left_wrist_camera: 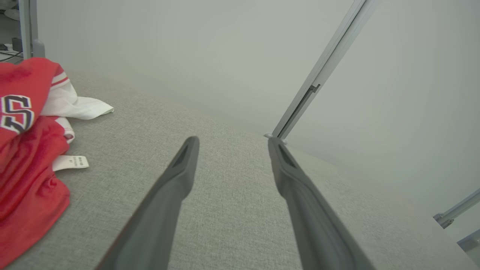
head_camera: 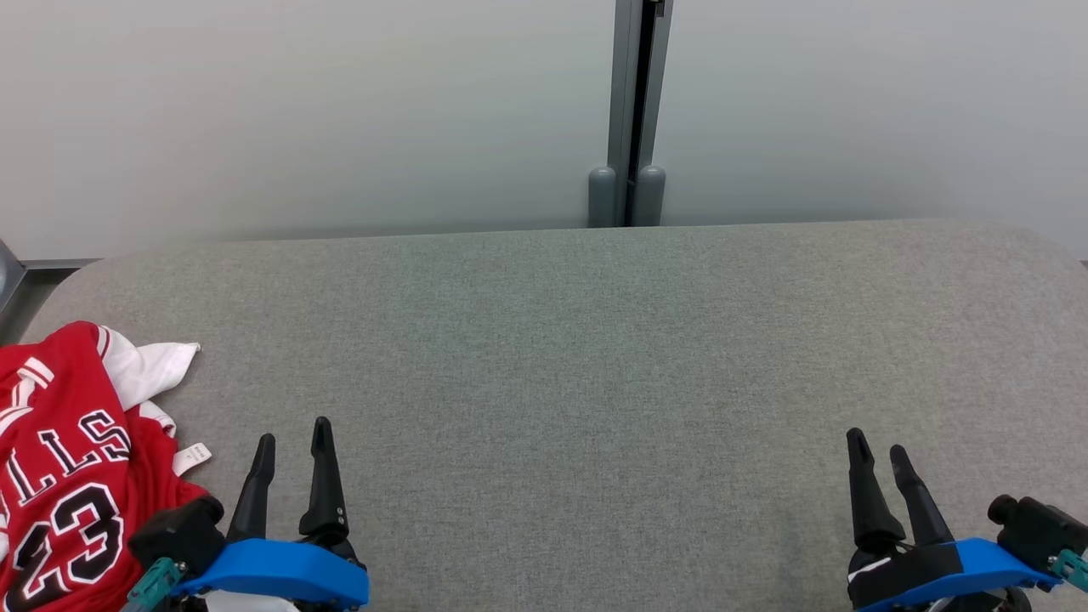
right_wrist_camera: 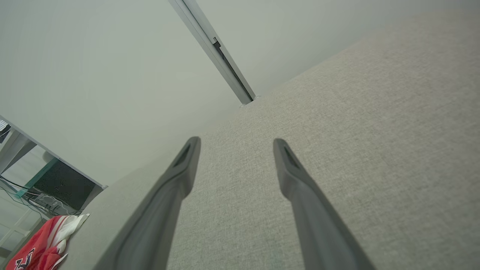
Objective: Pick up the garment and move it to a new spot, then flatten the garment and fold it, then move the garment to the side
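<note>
The garment [head_camera: 72,459] is a red basketball jersey with white trim and black lettering, lying crumpled at the near left edge of the grey fabric table [head_camera: 578,340]. It shows again in the left wrist view as the garment [left_wrist_camera: 26,150] at the left, with a small white tag, and far off in the right wrist view as the garment [right_wrist_camera: 41,247]. My left gripper [head_camera: 293,435] stands open just right of it, not touching it. My right gripper [head_camera: 877,449] is open at the near right, with nothing between its fingers. Both hover over bare table: left gripper [left_wrist_camera: 231,140], right gripper [right_wrist_camera: 236,141].
A pale wall with a grey vertical post [head_camera: 629,110] stands behind the table's far edge. The table's rounded corners lie at far left and far right. A desk with cables [right_wrist_camera: 45,195] sits beyond the left end.
</note>
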Controlling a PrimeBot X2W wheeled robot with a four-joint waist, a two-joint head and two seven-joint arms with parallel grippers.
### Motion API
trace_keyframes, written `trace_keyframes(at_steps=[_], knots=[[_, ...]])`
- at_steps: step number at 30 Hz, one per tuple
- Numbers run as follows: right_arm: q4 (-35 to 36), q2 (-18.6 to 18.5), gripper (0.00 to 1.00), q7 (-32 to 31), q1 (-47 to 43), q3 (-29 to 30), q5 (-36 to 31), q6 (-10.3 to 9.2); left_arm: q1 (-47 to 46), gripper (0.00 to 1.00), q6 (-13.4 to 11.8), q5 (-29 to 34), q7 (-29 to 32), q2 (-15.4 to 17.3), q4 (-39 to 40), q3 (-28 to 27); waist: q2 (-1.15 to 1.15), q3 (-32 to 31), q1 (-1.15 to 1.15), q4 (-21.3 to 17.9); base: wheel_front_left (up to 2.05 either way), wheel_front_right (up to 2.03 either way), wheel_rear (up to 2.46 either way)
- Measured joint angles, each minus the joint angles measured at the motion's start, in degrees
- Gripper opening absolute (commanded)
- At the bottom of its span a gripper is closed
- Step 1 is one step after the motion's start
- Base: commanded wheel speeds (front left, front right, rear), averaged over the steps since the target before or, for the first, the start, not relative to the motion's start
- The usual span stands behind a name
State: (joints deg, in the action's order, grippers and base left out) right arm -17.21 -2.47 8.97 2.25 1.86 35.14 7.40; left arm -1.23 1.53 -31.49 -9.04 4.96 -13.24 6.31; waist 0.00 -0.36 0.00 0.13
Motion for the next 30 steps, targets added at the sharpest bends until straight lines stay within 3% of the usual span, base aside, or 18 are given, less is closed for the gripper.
trace_keyframes(at_steps=[30], knots=[[-1.05, -0.11, 1.00, 2.97, 0.14, -1.26, -14.73, 0.01, 0.16, 1.00, -0.97, 11.56, -3.26, 0.07, -2.76, 2.23, 0.00, -0.15, 0.00, -0.38, 0.00, 0.00, 0.00]])
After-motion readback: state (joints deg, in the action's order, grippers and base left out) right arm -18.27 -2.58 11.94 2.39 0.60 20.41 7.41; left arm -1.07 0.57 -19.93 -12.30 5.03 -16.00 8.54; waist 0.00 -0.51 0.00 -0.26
